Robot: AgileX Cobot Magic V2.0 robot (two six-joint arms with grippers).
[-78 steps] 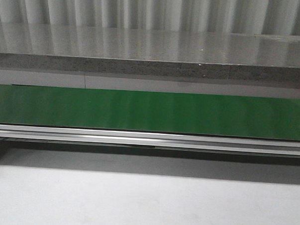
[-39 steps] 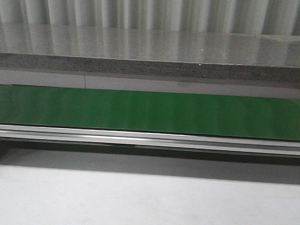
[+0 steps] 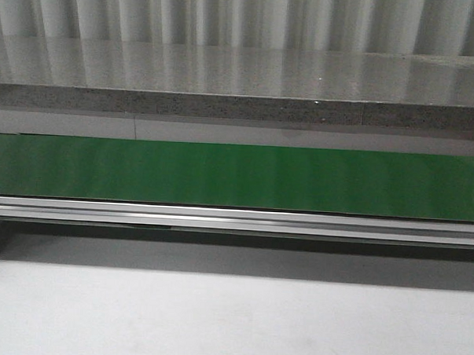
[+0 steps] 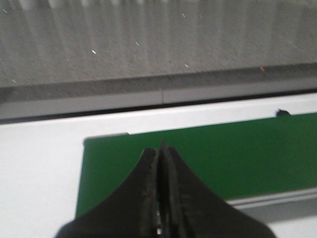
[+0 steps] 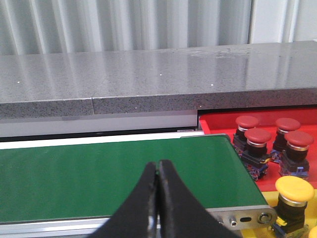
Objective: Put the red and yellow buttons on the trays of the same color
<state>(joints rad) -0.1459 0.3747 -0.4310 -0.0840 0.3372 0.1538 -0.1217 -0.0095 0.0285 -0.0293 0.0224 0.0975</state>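
Front view: green conveyor belt (image 3: pixel 237 176) is running across the frame w/ a metal rail (image 3: pixel 235 218) along its near edge, grey stone ledge (image 3: pixel 241 83) behind it, white tabletop (image 3: pixel 231 319) in front. No arms or buttons are showing here.

Left wrist view: left gripper (image 4: pixel 159 163) is hanging over one end of the belt, jaws clenched tight, nothing between them.

Right wrist view: right gripper (image 5: pixel 157 178) is hovering over the belt's other end, jaws clenched, empty. Four red buttons (image 5: pixel 257 136) are sitting in the red tray (image 5: pixel 218 121) just past the belt end; a yellow button (image 5: pixel 294 190) is standing beside them on the yellow tray (image 5: pixel 271 198).
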